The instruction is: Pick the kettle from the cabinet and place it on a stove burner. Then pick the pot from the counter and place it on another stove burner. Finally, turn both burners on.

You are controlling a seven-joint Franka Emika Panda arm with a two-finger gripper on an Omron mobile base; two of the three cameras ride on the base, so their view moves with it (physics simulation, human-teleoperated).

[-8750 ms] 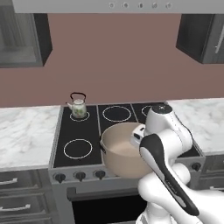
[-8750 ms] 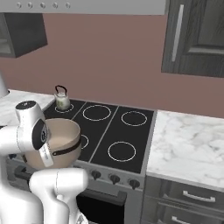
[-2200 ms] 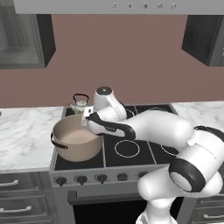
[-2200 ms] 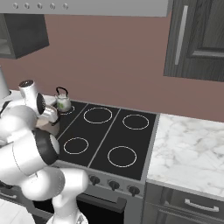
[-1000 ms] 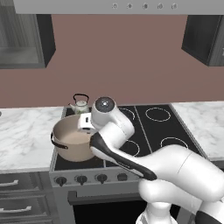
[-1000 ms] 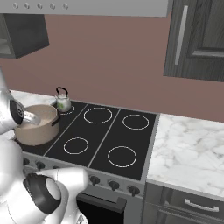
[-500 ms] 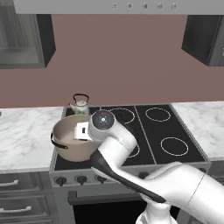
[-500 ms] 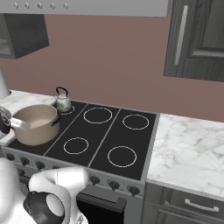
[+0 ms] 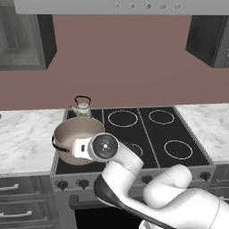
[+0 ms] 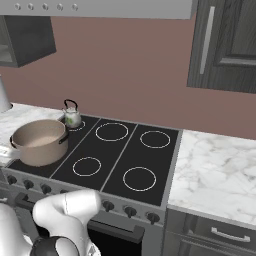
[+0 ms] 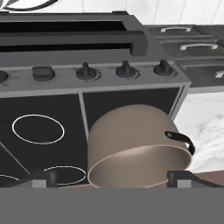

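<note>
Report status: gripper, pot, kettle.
Gripper open, holding nothing. Pot on front-left burner, kettle on the burner behind it. Knobs unobstructed.

oven handle (image 11: 70, 43) | grey drawers (image 10: 220, 235) | range hood (image 9: 112, 6)

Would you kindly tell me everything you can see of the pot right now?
The pot is large, round and tan-beige, with a matte look and two dark loop handles on opposite sides. It has no lid and looks empty. It stands upright on the front left corner of the black cooktop, just in front of the small kettle. The open gripper is near its rim; nothing grips it.
</note>
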